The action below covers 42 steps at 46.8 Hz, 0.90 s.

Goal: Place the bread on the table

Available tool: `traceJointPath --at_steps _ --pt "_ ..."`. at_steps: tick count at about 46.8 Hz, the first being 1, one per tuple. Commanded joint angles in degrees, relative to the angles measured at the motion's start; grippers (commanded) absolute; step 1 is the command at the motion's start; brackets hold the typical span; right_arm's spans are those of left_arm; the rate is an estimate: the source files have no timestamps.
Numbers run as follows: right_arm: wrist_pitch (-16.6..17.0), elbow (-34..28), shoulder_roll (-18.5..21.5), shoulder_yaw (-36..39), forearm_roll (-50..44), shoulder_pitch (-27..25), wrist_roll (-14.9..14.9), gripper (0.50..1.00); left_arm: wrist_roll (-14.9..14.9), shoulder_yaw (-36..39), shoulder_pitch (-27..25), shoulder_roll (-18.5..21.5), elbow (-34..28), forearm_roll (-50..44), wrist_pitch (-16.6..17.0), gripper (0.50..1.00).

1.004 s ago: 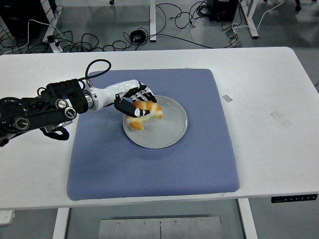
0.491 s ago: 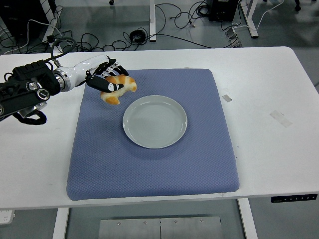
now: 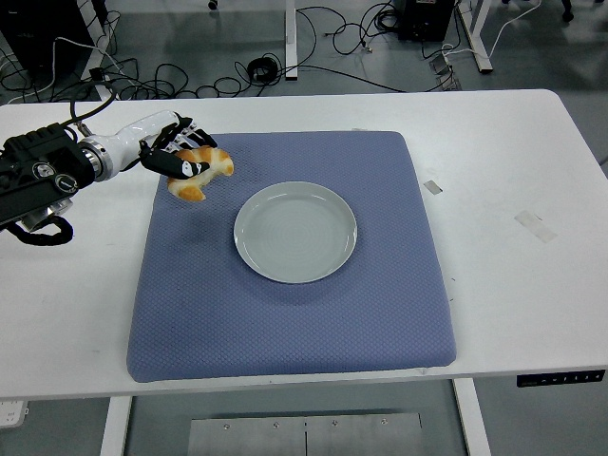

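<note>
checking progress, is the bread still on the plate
No, the plate is bare and the bread is held in the left robot hand above the blue mat's far left corner.

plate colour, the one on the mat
Pale grey-green plate, plain with no pattern, seen in the head view.

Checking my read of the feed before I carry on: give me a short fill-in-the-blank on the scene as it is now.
1. The bread is held by the robot's ____ hand.
2. The plate holds ____.
3. The plate sits on a ____ mat.
4. The bread is over the mat's far-____ corner.

Missing words: left; nothing; blue; left
</note>
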Motion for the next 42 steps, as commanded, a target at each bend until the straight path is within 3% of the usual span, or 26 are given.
traceJointPath --at_steps 1,21,42 --pt "0.0 0.0 0.0 0.0 0.0 0.0 0.0 1.000 0.0 0.2 0.2 -0.1 0.9 0.1 0.0 0.601" --pt "0.0 0.0 0.0 0.0 0.0 0.0 0.0 1.000 0.0 0.3 2.5 -0.2 1.8 0.1 0.0 0.611" --pt "0.0 0.0 0.0 0.0 0.0 0.0 0.0 1.000 0.0 0.4 4.5 -0.6 1.8 0.1 0.8 0.661"
